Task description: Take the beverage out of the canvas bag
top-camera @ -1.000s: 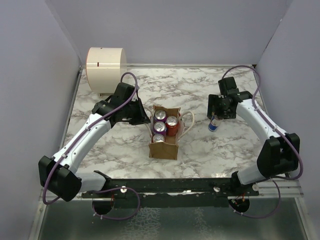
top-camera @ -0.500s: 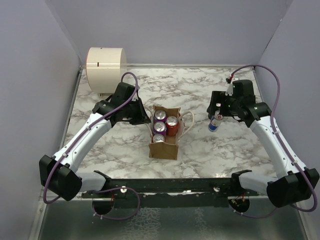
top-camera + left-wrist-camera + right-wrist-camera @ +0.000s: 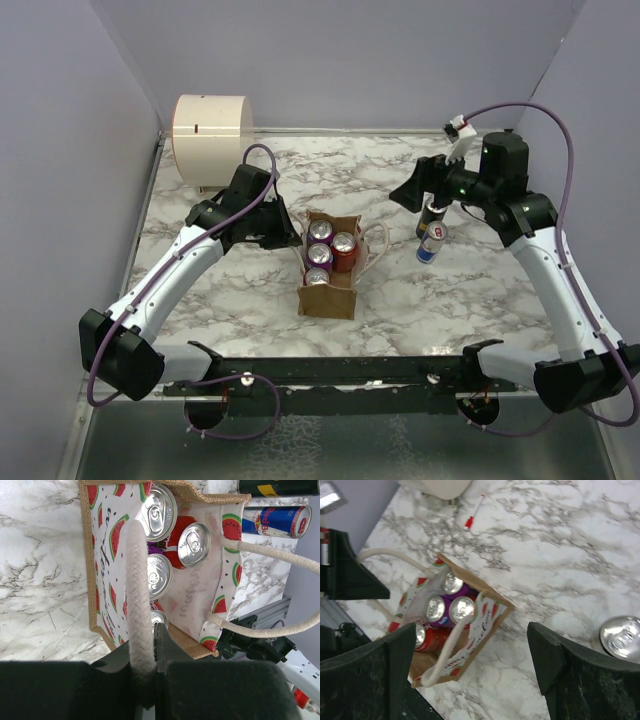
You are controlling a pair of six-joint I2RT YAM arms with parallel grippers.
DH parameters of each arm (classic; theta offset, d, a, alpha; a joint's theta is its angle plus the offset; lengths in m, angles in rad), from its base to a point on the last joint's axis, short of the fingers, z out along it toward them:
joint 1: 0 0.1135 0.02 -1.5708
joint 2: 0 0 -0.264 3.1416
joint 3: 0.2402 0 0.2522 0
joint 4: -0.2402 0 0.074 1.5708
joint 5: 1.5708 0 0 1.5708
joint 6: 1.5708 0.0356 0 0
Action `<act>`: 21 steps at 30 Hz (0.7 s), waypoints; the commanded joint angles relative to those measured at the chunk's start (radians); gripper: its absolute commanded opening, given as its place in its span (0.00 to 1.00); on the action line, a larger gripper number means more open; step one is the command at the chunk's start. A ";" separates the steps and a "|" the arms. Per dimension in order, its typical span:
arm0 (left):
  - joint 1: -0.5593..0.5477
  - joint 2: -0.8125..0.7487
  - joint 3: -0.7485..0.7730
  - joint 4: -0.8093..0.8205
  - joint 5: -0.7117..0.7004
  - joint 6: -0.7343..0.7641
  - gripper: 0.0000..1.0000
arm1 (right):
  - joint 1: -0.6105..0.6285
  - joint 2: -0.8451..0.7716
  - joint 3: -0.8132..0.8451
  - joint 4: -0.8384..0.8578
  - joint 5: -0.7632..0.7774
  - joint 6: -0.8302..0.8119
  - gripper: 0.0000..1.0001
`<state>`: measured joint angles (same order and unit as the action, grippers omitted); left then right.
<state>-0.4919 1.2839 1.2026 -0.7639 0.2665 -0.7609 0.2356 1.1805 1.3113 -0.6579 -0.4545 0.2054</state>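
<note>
Standing open-topped near the middle of the marble table, the bag shows plain tan sides, with four cans packed inside. The left gripper sits at its left rim. The right gripper hovers, spread wide, over a blue can that stands on the table well right of the bag.

From the left wrist, the fingers pinch one white rope handle tight. Red watermelon slices and dark script cover the fabric around the silver can tops.

From the right wrist, both fingers stand far apart. The bag lies lower left, and a black can's top is at the right edge.
</note>
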 commanded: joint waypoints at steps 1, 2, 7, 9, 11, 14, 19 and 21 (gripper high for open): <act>0.002 -0.001 0.022 0.013 0.016 0.016 0.00 | 0.099 0.043 0.069 0.108 -0.188 -0.023 0.91; 0.002 -0.003 0.022 0.012 0.014 0.015 0.00 | 0.146 0.062 0.086 0.100 -0.171 -0.043 0.91; 0.002 -0.009 0.022 0.009 0.007 0.016 0.00 | 0.395 0.199 0.205 -0.033 0.008 -0.203 0.91; 0.003 -0.011 0.021 0.006 0.003 0.017 0.00 | 0.462 0.259 0.241 -0.084 0.079 -0.254 0.90; 0.003 -0.012 0.020 0.004 0.004 0.018 0.00 | 0.509 0.305 0.273 -0.136 0.134 -0.306 0.90; 0.003 -0.017 0.020 0.003 -0.004 0.021 0.00 | 0.578 0.358 0.281 -0.188 0.235 -0.390 0.90; 0.003 -0.020 0.017 0.000 -0.011 0.025 0.00 | 0.642 0.384 0.189 -0.148 0.308 -0.555 0.90; 0.004 -0.018 0.018 0.000 -0.010 0.025 0.00 | 0.643 0.394 0.176 -0.129 0.324 -0.581 0.90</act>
<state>-0.4919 1.2831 1.2026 -0.7643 0.2653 -0.7517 0.8589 1.5673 1.5154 -0.7959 -0.2321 -0.2295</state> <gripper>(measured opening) 0.102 0.902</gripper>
